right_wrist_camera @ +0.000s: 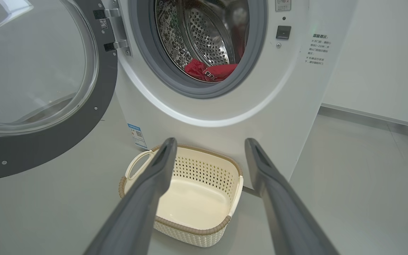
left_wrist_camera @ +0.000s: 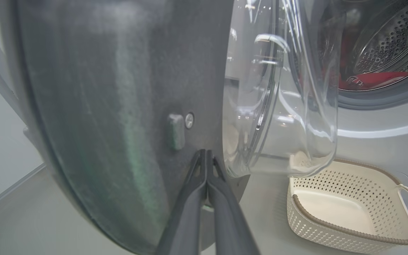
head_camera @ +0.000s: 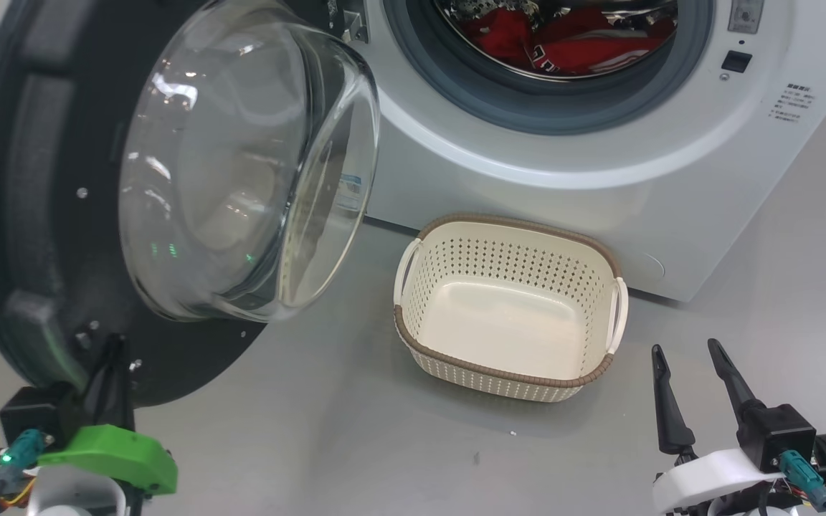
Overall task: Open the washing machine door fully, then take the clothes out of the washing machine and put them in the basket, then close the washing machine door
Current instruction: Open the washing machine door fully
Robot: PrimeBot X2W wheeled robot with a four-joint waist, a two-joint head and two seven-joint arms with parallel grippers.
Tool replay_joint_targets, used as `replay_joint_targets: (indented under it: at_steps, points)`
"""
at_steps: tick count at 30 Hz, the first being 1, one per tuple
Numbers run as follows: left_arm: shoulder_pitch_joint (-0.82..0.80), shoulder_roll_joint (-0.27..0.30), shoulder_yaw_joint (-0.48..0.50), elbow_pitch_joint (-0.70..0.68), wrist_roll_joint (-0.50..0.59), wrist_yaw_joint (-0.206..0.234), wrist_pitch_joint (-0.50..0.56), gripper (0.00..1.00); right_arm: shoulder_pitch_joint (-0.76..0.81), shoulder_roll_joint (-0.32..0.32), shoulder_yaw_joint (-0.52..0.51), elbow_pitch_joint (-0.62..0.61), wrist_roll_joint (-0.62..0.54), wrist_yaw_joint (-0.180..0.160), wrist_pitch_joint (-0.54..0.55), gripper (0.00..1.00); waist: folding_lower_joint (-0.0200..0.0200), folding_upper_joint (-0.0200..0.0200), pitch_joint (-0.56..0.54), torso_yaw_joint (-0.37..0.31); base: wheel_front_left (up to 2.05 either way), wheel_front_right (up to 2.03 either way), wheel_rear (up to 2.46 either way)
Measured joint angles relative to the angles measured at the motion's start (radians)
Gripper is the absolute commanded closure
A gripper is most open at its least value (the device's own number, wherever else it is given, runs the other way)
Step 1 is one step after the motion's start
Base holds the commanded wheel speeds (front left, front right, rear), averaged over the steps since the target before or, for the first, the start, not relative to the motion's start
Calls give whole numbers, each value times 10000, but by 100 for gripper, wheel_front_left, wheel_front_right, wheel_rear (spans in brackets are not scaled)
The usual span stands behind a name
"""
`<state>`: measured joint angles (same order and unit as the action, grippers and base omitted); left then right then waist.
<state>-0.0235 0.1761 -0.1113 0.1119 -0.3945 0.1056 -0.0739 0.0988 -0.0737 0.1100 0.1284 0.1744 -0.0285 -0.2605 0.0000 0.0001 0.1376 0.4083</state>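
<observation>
Left jaws pressed together, empty, tips (left_wrist_camera: 201,166) against round glossy black glass-bowled door (left_wrist_camera: 119,106); right jaws spread wide, empty; tips may skid, leaving door short of full swing.

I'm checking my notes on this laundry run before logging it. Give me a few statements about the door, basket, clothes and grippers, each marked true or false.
1. The washing machine door is shut. False: it stands swung open.
2. The basket is empty. True.
3. The right gripper holds the clothes. False: it is open and holds nothing; the red clothes lie in the drum.
4. The left gripper is shut, its tips at the door's inner face. True.
</observation>
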Motion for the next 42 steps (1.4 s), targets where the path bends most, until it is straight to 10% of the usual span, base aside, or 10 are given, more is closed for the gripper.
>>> replay_joint_targets:
  at_steps: [42]
  points:
    - [-2595,554,2224,3703,-631,36,-1476,100,-476,-150,-23,155,-272,182,0,0,0,0,646,-278,0,0,0]
